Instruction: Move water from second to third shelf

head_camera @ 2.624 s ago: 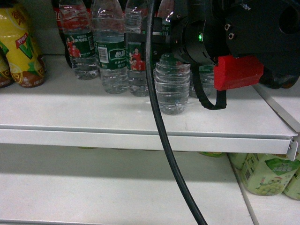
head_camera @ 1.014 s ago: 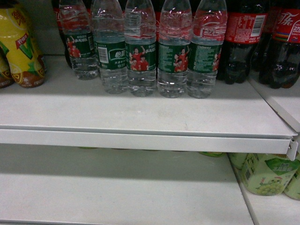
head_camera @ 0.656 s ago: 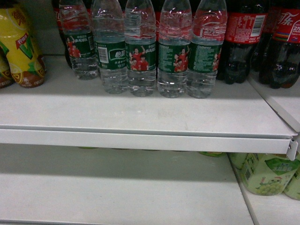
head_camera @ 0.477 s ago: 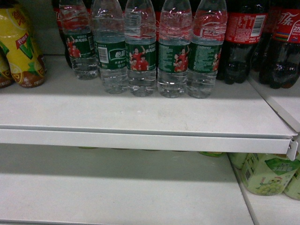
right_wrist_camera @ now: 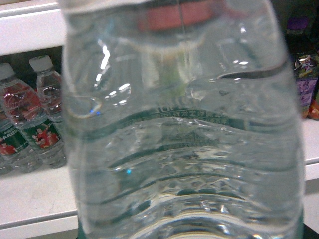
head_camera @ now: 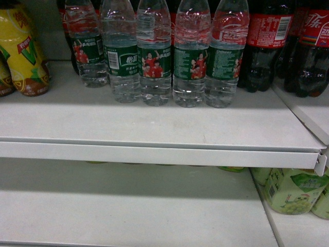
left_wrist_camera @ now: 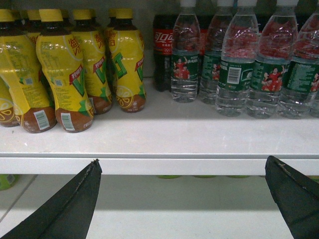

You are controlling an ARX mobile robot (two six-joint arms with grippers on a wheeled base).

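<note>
One water bottle [right_wrist_camera: 184, 149], clear and ribbed, fills the right wrist view from top to bottom, held close in front of that camera. My right gripper's fingers are hidden behind it. A row of water bottles [head_camera: 154, 56] with green labels stands at the back of the upper shelf [head_camera: 154, 153] in the head view. Neither gripper shows there. My left gripper [left_wrist_camera: 182, 161] is open wide with nothing between its dark fingertips [left_wrist_camera: 92, 172], level with the shelf's front edge [left_wrist_camera: 159, 164]. The water bottles [left_wrist_camera: 239, 64] stand beyond it to the right.
Dark cola bottles [head_camera: 264, 46] stand right of the water. Yellow drink bottles [head_camera: 23, 51] stand at the left, and also [left_wrist_camera: 65, 69] in the left wrist view. Pale green bottles [head_camera: 293, 190] sit at the right of the lower shelf [head_camera: 128, 211]. More water bottles [right_wrist_camera: 30, 119] are behind the held one.
The right arm and the front bottle it was around, seen 2.6 s ago at the upper shelf, have left the head view. Over the last second nothing moves there.
</note>
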